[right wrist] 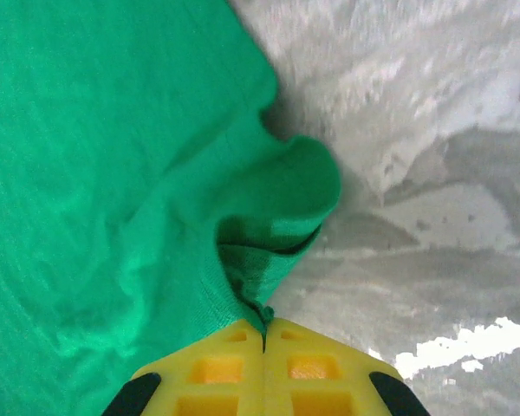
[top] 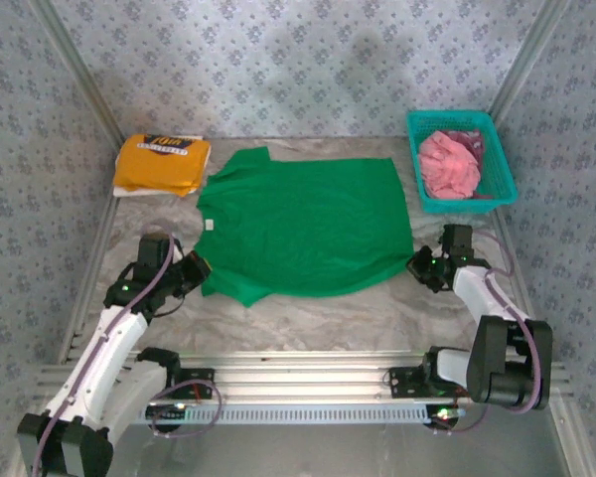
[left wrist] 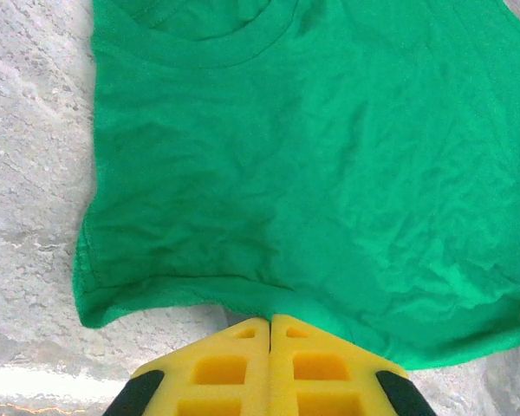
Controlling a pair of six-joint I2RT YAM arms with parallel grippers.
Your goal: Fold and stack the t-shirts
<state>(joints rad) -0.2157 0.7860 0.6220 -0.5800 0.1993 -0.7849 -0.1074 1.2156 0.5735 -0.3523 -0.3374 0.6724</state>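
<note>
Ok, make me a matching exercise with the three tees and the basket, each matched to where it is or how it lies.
Things:
1. green tee
2. yellow tee
3. pink tee
4. basket

Place or state:
A. folded, far left
B. teal, far right
C. spread flat in the middle
D. bunched up inside the basket

Pairs: 1-C, 2-A, 3-D, 4-B

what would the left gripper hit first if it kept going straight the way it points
The green t-shirt: the left gripper is shut with its tips already at the near edge, seemingly pinching it, so going on would just shove into that cloth.
</note>
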